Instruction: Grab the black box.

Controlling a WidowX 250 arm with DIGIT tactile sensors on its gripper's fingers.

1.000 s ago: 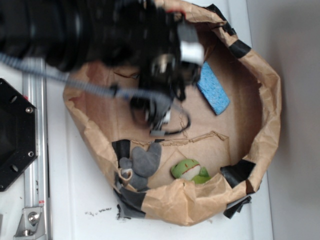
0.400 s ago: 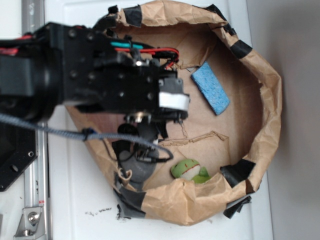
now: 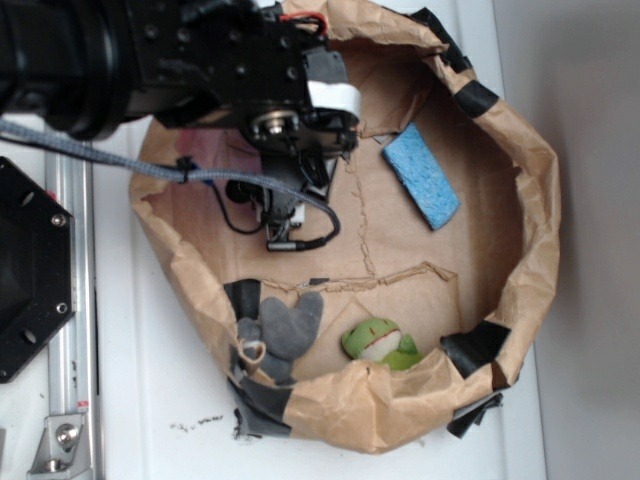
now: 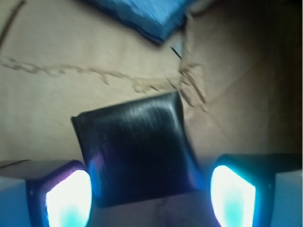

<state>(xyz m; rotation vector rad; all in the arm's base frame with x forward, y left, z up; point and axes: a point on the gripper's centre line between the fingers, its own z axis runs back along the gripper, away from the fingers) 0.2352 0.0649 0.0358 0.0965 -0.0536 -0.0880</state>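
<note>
Black boxy arm (image 3: 170,50) — red wires, grey braided cable (image 3: 120,155); glowing cyan-white fingertips (image 4: 68,198).

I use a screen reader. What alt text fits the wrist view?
A black box lies on brown paper between the open gripper's two glowing fingertips. A blue sponge sits at the top edge.
</note>
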